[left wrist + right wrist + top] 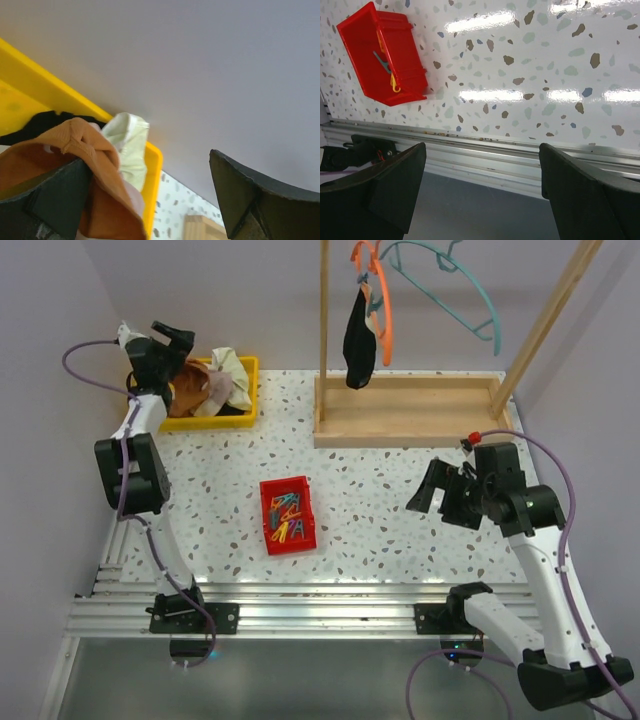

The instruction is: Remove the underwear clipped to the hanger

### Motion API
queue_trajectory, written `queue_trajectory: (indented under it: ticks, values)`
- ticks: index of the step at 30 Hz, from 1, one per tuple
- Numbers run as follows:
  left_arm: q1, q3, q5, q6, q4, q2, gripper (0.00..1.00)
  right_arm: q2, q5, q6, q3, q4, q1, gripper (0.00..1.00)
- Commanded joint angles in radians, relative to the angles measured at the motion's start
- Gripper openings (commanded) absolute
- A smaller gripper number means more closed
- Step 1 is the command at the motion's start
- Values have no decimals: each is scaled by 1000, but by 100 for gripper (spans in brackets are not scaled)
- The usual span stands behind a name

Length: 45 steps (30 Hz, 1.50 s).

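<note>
Both grippers' jaws are apart, nothing clamped. Left gripper (pixel 145 162) is over the yellow bin (pixel 30 85). The rust-brown underwear (pixel 100 165) lies bunched in the bin against its left finger, looks released.

The black underwear (pixel 358 340) hangs from the orange hanger (pixel 385 320), long axis vertical, limp and narrow. It's above my right gripper (pixel 482 150) and off to its left, well apart. Right gripper is well above the table (pixel 380 510). Right arm looks slightly nearer and free, so I'd send it.
</note>
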Motion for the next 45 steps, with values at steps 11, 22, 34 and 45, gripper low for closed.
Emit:
queue_trajectory:
  ticks: [11,22,34,45]
  values:
    - [-22,-542,363,-105,291,-720,100,24,-189,28,89,321,1,98]
    - [-116,-728,405,170,-107,-1100,100,295,-86,-205,578,403,2,97]
    - [-62,-532,259,205,-82,-944,98,360,-166,-121,625,479,2,95]
    - [81,149,164,5,44,-186,100,152,-122,-129,402,290,12,96]
